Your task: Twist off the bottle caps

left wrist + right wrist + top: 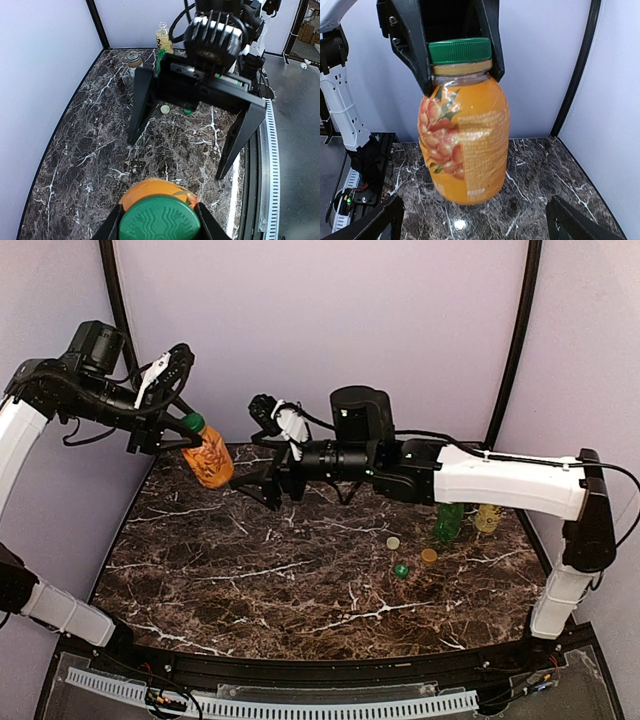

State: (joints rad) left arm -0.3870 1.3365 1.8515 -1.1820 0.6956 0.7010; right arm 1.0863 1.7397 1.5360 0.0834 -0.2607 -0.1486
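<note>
Pinching the orange bottle point(465, 150) at its neck, right by the green cap point(460, 50), my left gripper point(183, 433) holds it in the air, tilted, above the far left corner of the marble table point(250, 580). My left fingers point(415, 55) press in on both sides of the neck. My right gripper point(258, 488) faces the bottle's base from close by, its 2 fingers point(375, 222) spread wide and touching nothing. Over on the right side of the table stand the green bottle point(448, 522) and the pale yellow bottle point(487, 518), just beside each other, with 3 loose caps point(401, 570) lying on the marble near them. The clear bottle with the brown label point(133, 60) stands by those 2.
</note>
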